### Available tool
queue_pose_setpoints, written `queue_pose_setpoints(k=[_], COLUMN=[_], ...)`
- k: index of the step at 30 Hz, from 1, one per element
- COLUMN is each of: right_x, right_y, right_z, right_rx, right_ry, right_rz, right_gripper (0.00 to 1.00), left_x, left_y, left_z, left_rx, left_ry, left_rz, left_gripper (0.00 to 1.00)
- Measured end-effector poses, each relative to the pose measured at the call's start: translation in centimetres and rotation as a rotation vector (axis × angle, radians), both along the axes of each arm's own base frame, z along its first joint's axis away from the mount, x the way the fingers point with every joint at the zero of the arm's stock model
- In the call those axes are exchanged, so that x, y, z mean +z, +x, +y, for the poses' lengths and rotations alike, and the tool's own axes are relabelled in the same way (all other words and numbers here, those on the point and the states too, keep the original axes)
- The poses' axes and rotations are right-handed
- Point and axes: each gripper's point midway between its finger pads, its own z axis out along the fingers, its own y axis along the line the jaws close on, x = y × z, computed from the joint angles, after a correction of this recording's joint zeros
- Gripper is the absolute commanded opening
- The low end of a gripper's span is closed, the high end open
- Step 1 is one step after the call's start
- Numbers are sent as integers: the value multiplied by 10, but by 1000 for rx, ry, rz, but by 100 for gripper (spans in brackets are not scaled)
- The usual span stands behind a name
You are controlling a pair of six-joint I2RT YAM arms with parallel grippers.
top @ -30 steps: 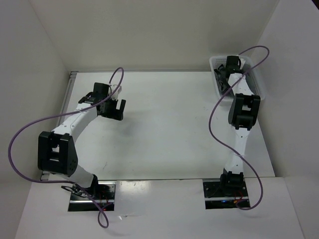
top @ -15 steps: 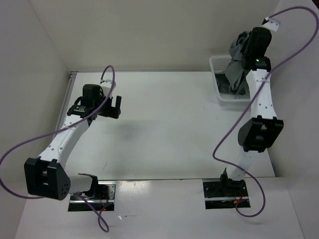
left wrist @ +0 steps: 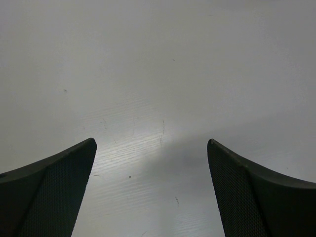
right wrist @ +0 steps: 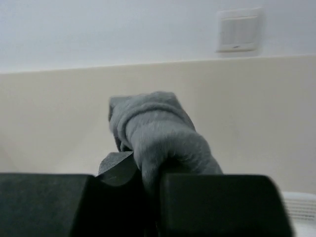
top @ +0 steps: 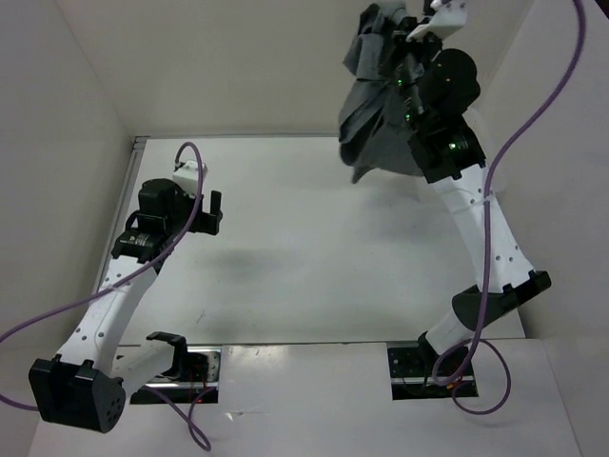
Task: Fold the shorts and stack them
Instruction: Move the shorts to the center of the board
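Note:
The dark grey shorts (top: 376,105) hang in the air at the top right, bunched, held high above the table's far right part. My right gripper (top: 395,43) is shut on them near their top. In the right wrist view a thick fold of the shorts (right wrist: 158,136) sticks out from between the closed fingers (right wrist: 212,202). My left gripper (top: 214,211) is open and empty, well above the left part of the table. In the left wrist view its gripper (left wrist: 152,168) shows only bare table between the two spread fingertips (left wrist: 64,173).
The white table (top: 304,238) lies between side walls on the left and right and a back wall. The white mesh basket is hidden behind the raised right arm and the shorts. A wall switch plate (right wrist: 239,30) shows in the right wrist view.
My right arm has lifted the shorts out of the basket at the far right, high up and to the left. My left arm has stretched out, its gripper shifting a little left and up.

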Motion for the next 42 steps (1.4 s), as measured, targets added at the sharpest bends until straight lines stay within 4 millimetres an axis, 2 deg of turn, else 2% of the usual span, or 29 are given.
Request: queue_pose_setpoints(k=[3,4,5,6,7,8,11,14,18,21,24,27,30,34,38,39,41,42], right_x=[-21,-33,-47,-68,-89,-110,-181,-235,-287,-324,-353,-377,-404,-466,-525,-538,-559,-566], right_y=[8,14,20,30,41,50,75,78,61,42,24,5,-7,-24,-37,-39,-35,-32], right_z=[37,49,61,74,86,97,122,130,122,114,122,158,211,273,302,307,311,309], right_rx=[93,121,146,168,190,210,245,264,263,260,282,352,437,522,517,506,461,434], right_ry=[19,26,33,28,16,5,-50,-96,-151,-183,-207,-244,-296,-388,-484,-500,-528,-541], right_rz=[42,67,98,148,196,243,404,530,644,728,791,831,865,938,1009,1026,1045,1053], right_gripper=[34,51,56,61,72,77,80,83,83,83,83,82,82,85,87,84,58,41], left_x=[8,10,12,14,15,15,15,15,10,-5,-20,-29,-31,-29,-27,-26,-25,-25], left_y=[2,2,3,3,3,4,4,4,2,-3,-8,-11,-12,-12,-14,-15,-16,-16], left_z=[7,11,14,18,21,22,23,21,18,15,14,13,15,23,39,43,48,50], left_rx=[27,39,53,66,77,83,86,78,58,45,36,31,35,68,128,142,161,166], left_ry=[3,4,6,9,11,13,14,10,0,-3,-4,-6,-4,5,17,18,21,22], left_rz=[-34,-42,-49,-56,-59,-60,-61,-59,-48,-13,25,46,51,37,21,18,14,13], left_gripper=[100,100,100,100,100,100,100,100,100,100,100,100,100,100,100,100,100,100])
